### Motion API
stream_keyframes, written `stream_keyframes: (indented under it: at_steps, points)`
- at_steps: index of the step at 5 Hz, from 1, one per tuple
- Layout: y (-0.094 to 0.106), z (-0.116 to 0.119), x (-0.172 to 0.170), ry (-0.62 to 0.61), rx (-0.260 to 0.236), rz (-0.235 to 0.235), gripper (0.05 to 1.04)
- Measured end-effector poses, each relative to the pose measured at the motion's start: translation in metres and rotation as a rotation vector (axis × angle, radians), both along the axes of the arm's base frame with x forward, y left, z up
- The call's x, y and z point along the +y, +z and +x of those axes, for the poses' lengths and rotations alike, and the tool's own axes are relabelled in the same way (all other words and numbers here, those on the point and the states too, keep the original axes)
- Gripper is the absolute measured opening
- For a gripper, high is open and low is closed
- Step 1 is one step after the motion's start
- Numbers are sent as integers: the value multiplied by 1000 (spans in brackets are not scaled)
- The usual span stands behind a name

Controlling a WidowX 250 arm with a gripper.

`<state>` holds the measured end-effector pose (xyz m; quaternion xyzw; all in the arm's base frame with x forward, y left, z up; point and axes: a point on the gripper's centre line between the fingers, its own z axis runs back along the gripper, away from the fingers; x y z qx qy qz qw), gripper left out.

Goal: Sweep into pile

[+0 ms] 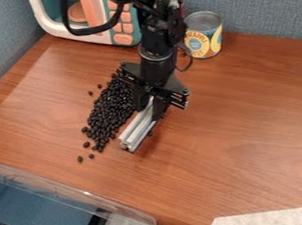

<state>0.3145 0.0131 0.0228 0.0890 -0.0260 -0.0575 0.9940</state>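
The black beans (110, 108) lie on the counter (236, 136) to the left of the jaws, in a long spread running from upper right to lower left, strays at its lower end. Just right of them, the metal bar (138, 127) points down-left, its long axis nearly parallel to theirs. The gripper's (149, 109) jaws pinch its upper end; a broadside push leftward would probably gather the beans.
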Motion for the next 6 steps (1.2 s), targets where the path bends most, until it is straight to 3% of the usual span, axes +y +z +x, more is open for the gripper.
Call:
stream_keyframes:
  at_steps: [1,2,3,4,5,6]
  points:
    - [-20,4,-5,29,32,14,348]
    - [-23,5,-8,56,40,28,348]
    - [-20,0,-11,125,36,6,408]
    - [4,-4,-15,98,4,-1,720]
    - [36,-3,-18,39,-72,-31,980]
    - [54,-4,-11,26,-103,-52,1005]
